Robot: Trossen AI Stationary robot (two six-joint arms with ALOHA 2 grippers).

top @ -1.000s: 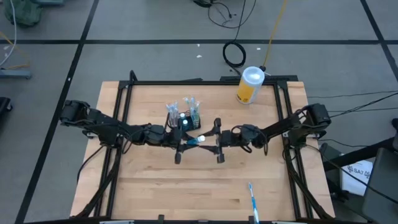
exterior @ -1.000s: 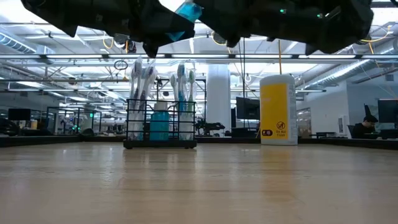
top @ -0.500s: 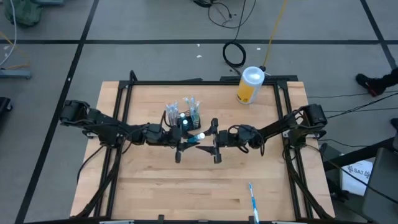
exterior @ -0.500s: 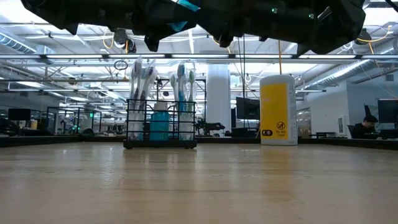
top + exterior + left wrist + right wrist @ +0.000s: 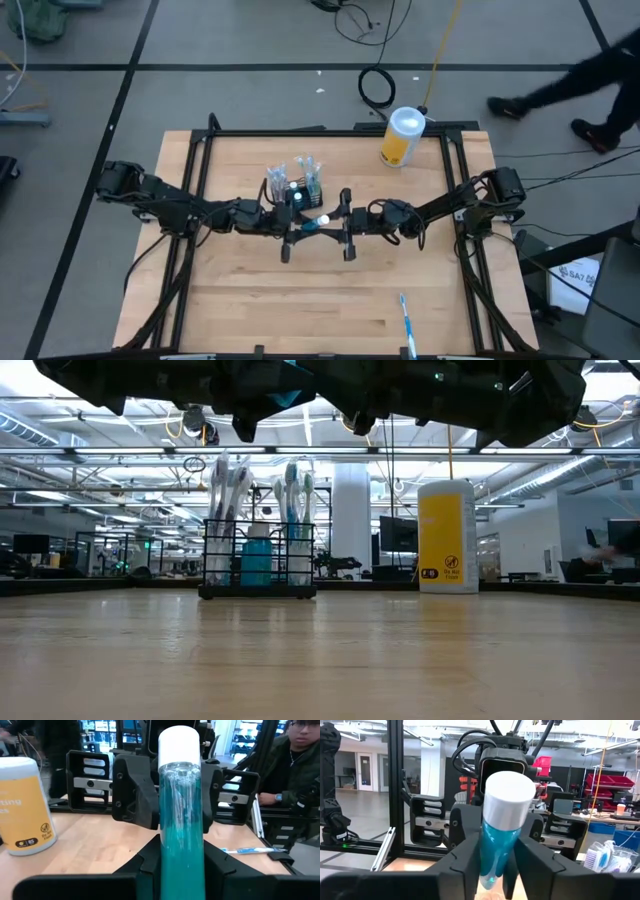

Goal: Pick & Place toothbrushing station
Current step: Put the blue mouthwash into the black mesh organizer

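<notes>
Mid-air handover above bench (image 5: 250,300), just in front of caddy (image 5: 296,187). Left gripper (image 5: 300,226) fingers (image 5: 142,865) clamped on teal toothpaste tube (image 5: 181,815), cap toward partner. Right gripper (image 5: 335,224) fingers (image 5: 465,857) flanking same tube near cap, narrowing; firm grip not certain. Spare toothbrush (image 5: 405,322) well apart at bench front. Yellow canister (image 5: 402,137) beyond.

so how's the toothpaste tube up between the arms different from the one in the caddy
The held toothpaste tube is in mid-air between the left hand and right hand; the tube in the caddy rests in the black mesh caddy on the table.
The held tube lies roughly level in the high view; the caddy tube stands upright among toothbrushes.
Both are teal; the held one shows a white cap.
</notes>
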